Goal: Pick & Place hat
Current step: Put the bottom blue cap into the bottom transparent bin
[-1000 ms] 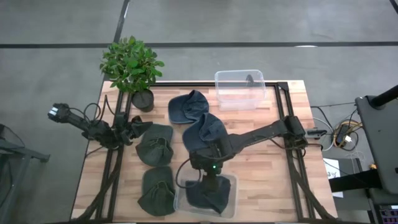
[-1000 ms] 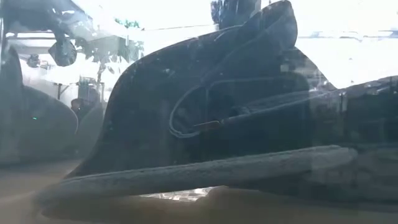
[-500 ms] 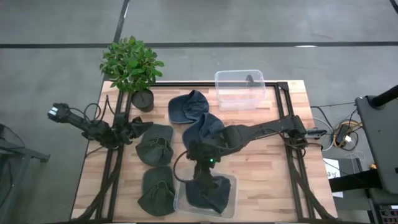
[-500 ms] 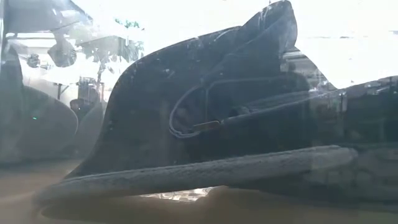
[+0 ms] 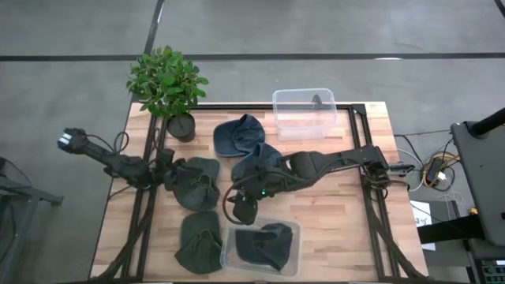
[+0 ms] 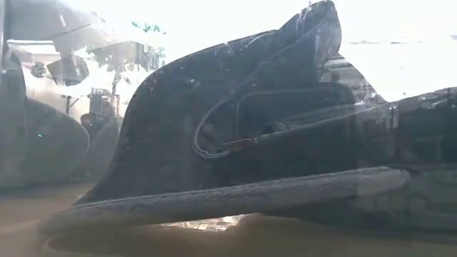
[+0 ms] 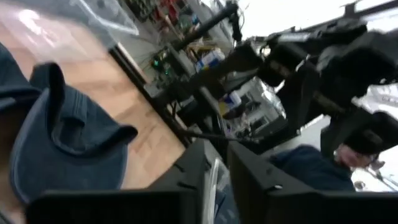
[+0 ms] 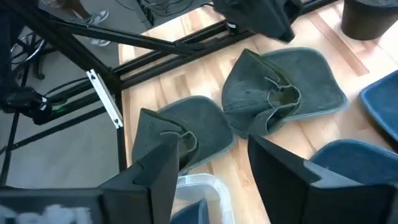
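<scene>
A dark blue hat (image 5: 264,244) lies in the clear bin (image 5: 293,260) at the table's near edge; the low view shows this hat (image 6: 235,143) close up through the bin wall, brim down. My right gripper (image 5: 241,209) (image 8: 214,180) is open and empty. It hovers just past the bin's far left corner, to the right of the two green hats (image 8: 283,93) (image 8: 180,140). My left gripper (image 5: 170,175) (image 7: 217,183) is slightly open beside the farther green hat (image 5: 197,183). Two more blue hats (image 5: 239,136) (image 5: 260,167) lie flat mid-table.
A potted plant (image 5: 166,83) stands at the far left corner and a second clear bin (image 5: 304,113) at the far edge. A green hat (image 5: 199,243) lies left of the near bin. Bare wood shows on the table's right half (image 5: 331,213). Black frame rails run along both sides.
My right gripper has drawn back from over the near bin, moving toward the table's left and far side. The dark blue hat has stayed in the bin. My left gripper has shifted a little toward the farther green hat.
</scene>
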Motion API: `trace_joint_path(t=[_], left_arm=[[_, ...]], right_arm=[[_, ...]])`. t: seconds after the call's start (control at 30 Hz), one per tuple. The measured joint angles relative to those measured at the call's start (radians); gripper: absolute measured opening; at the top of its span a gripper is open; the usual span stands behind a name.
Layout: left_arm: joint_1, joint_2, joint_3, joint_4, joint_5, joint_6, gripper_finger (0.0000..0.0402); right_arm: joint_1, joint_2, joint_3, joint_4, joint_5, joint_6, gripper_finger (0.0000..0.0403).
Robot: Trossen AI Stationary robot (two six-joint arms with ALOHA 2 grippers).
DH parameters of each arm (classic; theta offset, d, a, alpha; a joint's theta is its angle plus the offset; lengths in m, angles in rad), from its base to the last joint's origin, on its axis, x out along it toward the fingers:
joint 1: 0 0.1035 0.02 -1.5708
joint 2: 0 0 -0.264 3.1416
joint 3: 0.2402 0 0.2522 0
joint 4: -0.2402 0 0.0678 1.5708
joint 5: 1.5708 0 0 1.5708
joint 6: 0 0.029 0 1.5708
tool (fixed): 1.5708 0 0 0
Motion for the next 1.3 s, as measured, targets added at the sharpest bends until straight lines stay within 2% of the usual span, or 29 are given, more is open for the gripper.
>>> trace_joint_path(t=[0.13, 0.27, 0.4, 0.47, 0.7, 0.9, 1.0, 1.07, 1.2, 1.3], left_arm=[[0.001, 0.028, 0.032, -0.008, 0.001, -0.011, 0.0123], [0.023, 0.078, 0.1, -0.138, 0.001, -0.009, 0.0147], [0.061, 0.159, 0.201, -0.365, 0.003, -0.013, 0.0153], [0.086, 0.202, 0.256, -0.424, 0.018, -0.002, 0.0154], [0.227, 0.364, 0.394, -0.453, 0.221, 0.141, 0.0154], [0.334, 0.458, 0.469, -0.493, 0.252, 0.151, 0.0154], [0.373, 0.497, 0.486, -0.529, 0.27, 0.175, 0.0154], [0.389, 0.52, 0.497, -0.529, 0.296, 0.21, 0.0154], [0.412, 0.557, 0.512, -0.526, 0.312, 0.248, 0.0154], [0.421, 0.574, 0.519, -0.528, 0.312, 0.248, 0.0154]], right_arm=[[0.002, 0.0, 0.0, 0.004, 0.002, -0.013, 0.0212], [0.011, -0.002, 0.0, 0.035, 0.046, -0.044, 0.0222], [0.017, -0.013, 0.0, 0.071, 0.05, -0.082, 0.0224], [0.018, -0.019, 0.0, 0.09, 0.057, -0.09, 0.0224], [0.035, -0.034, -0.002, 0.048, 0.186, -0.109, 0.0222], [0.08, -0.037, -0.007, 0.067, 0.202, -0.144, 0.0212], [0.096, -0.044, -0.014, 0.167, 0.2, -0.195, 0.0202], [0.093, -0.048, -0.028, 0.297, 0.199, -0.256, 0.0193], [0.042, -0.061, -0.076, 0.522, 0.068, -0.346, 0.0177], [0.006, -0.075, -0.133, 0.659, 0.019, -0.393, 0.0166]])
